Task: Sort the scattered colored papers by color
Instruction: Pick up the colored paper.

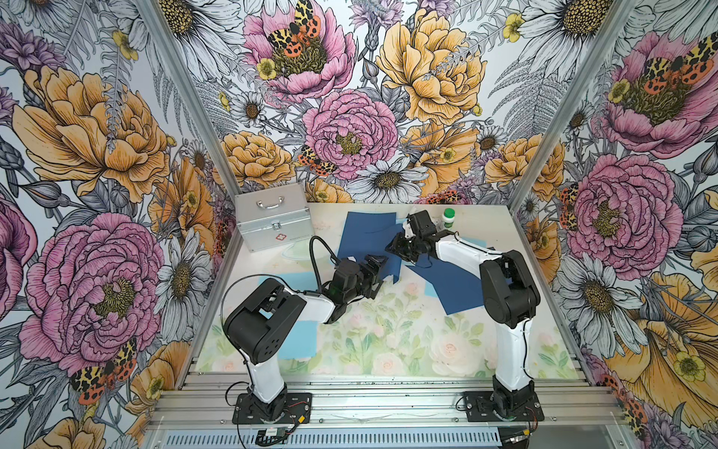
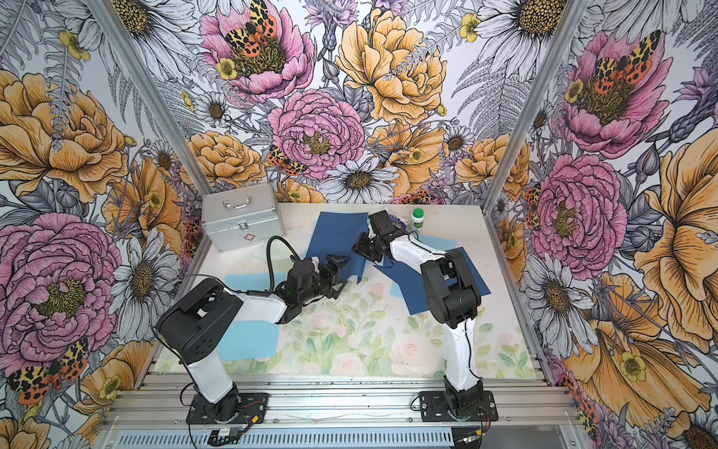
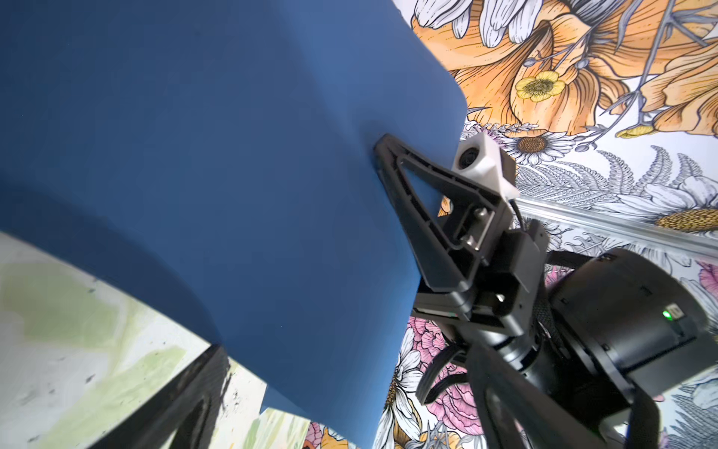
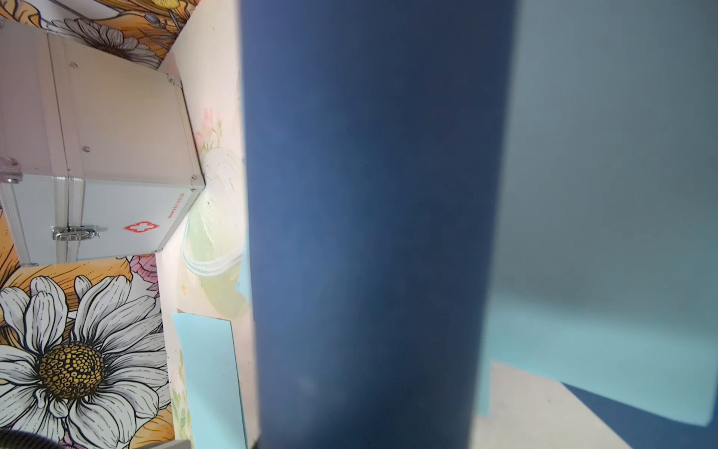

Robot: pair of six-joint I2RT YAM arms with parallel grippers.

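A dark navy paper (image 1: 367, 239) (image 2: 334, 237) is lifted at the back middle of the table, curling off the surface. My right gripper (image 1: 393, 247) (image 2: 359, 247) is partly shut at its right edge; one of its fingers (image 3: 412, 194) presses the sheet (image 3: 233, 155) in the left wrist view. The same sheet (image 4: 369, 233) fills the middle of the right wrist view. My left gripper (image 1: 379, 274) (image 2: 342, 272) (image 3: 349, 423) stands open at the sheet's near corner, which hangs between its fingers. A second navy paper (image 1: 450, 285) lies flat under the right arm. Light blue papers (image 1: 297, 338) (image 1: 285, 278) lie at the left.
A silver first-aid case (image 1: 272, 221) (image 4: 108, 155) stands at the back left. A green-capped bottle (image 1: 448, 219) stands at the back right, with a small blue-and-white packet (image 2: 394, 222) beside it. Another light blue paper (image 4: 602, 350) lies partly under the navy ones.
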